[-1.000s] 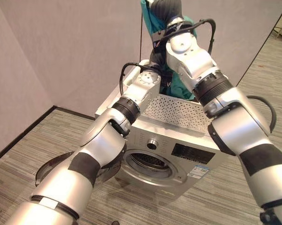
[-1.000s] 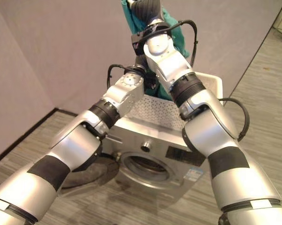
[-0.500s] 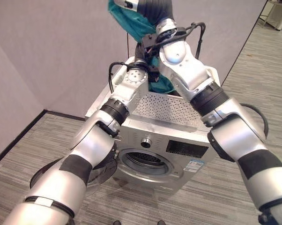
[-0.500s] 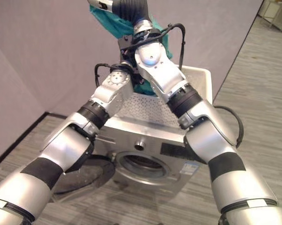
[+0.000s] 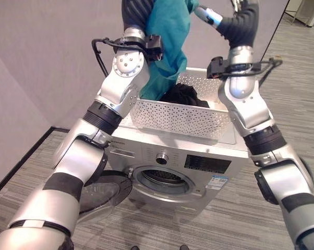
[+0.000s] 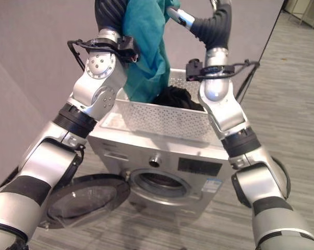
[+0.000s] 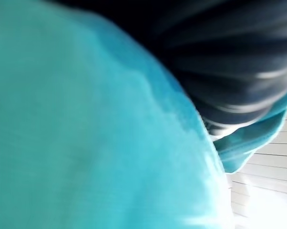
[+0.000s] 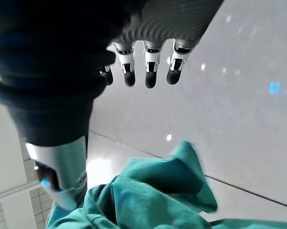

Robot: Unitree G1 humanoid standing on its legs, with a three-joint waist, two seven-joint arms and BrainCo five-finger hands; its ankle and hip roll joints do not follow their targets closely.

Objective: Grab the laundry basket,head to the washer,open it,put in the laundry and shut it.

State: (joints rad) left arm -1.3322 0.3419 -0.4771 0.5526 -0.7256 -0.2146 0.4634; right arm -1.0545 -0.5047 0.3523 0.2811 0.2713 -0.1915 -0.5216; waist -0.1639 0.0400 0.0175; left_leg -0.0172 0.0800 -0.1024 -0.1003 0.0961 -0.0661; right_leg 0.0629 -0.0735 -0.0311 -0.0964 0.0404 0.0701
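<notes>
1. Left eye view: the washer (image 5: 178, 172) stands on the grey striped floor (image 5: 21, 177) in front of a plain grey wall (image 5: 42, 67). Its drum opening faces the robot.
2. The washer's round door (image 5: 97, 194) hangs swung open, low at the robot's left of the drum.
3. The white perforated laundry basket (image 5: 178, 117) sits on top of the washer, with a dark garment (image 5: 182, 96) heaped inside it.
4. A teal garment (image 5: 170, 39) hangs in the air above the basket. Its lower edge dips behind the basket's near wall, just beside the dark heap.
5. The left arm reaches steeply up from the lower left, wrist level with the hanging teal cloth and right against it. The left hand (image 7: 239, 71) shows in its wrist view as dark ribbed cover pressed against teal fabric. Its fingers are hidden by the cloth, but it grips the cloth.
6. The right arm rises at the right of the basket and its hand points up to the right of the teal garment. In the right wrist view, the right hand (image 8: 153, 28) has its dark-tipped fingers (image 8: 148, 71) hanging straight and loose, holding nothing, with the teal cloth past them.
</notes>
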